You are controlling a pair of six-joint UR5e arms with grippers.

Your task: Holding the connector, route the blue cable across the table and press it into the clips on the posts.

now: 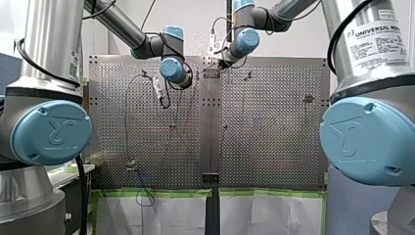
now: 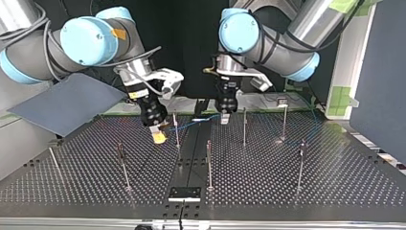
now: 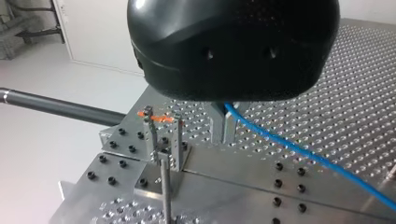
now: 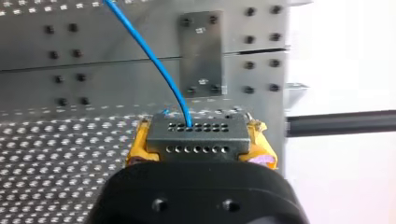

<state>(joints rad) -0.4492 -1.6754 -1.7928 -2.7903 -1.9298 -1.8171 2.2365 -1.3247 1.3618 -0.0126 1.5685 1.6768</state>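
- Looking from the front view, my left gripper [image 1: 160,93] hangs over the far left half of the perforated table [image 1: 274,147]. My right gripper [image 1: 215,49] sits by the far edge near the middle seam. Neither claw can be read here, so the sweep is better planned from the closer views.
- In the top view, the blue cable [image 2: 191,121] runs between the two grippers and crosses a thin post [image 2: 176,130]. I cannot tell whether it touches the post, and the clip is too small to make out. The span should probably stay lightly taut and come down onto the clip from above, since a sideways drag could bend the post.
- In the left wrist view, the metal fingers [image 3: 218,126] are pressed together on the cable, which runs away across the table. This hand is best used as the guide, kept close to the clip.
- In the right wrist view, the yellow pads [image 4: 138,142] pinch the grey connector [image 4: 196,135] by its sides, and the cable leaves its upper face. A firm grip with a gentle pull should avoid a kink there.
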